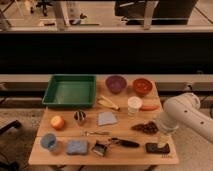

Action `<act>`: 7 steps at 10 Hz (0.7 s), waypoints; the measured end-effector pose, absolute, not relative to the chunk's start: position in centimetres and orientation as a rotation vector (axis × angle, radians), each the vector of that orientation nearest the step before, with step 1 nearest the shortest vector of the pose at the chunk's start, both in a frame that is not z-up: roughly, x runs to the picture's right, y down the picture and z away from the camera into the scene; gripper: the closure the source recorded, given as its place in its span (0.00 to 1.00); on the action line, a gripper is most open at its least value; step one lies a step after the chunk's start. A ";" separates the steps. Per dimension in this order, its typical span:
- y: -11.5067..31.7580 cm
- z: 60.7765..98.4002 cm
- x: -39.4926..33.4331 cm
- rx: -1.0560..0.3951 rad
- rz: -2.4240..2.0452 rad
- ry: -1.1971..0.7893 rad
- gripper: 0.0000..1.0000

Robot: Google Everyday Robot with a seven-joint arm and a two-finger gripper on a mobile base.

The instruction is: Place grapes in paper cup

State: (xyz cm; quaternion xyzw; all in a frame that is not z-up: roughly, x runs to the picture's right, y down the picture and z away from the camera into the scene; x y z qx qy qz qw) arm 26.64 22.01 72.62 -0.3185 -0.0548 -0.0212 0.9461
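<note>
The grapes [145, 127], a dark reddish-brown bunch, lie on the wooden table [65, 160] at the right. The paper cup [134, 105], white and small, stands upright just behind them, next to an orange carrot-like stick [149, 107]. My white arm comes in from the right. The gripper [163, 139] hangs at the table's right edge, just right of the grapes and above a black rectangular block [156, 148]. It holds nothing that I can see.
A green tray [70, 91] is at the back left, with a purple bowl [115, 83] and a red bowl [142, 86] behind the cup. An orange [57, 122], striped cup [79, 117], blue cup [48, 141], blue sponge [76, 146] and black-handled tool [122, 142] are on the table.
</note>
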 end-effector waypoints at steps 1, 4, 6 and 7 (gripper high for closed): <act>22.4 73.1 26.5 -0.650 -0.042 -0.115 0.20; 22.2 73.5 26.5 -0.618 -0.033 -0.116 0.20; 20.1 72.5 25.6 -0.586 -0.047 -0.119 0.20; 19.3 72.2 25.6 -0.576 -0.046 -0.119 0.20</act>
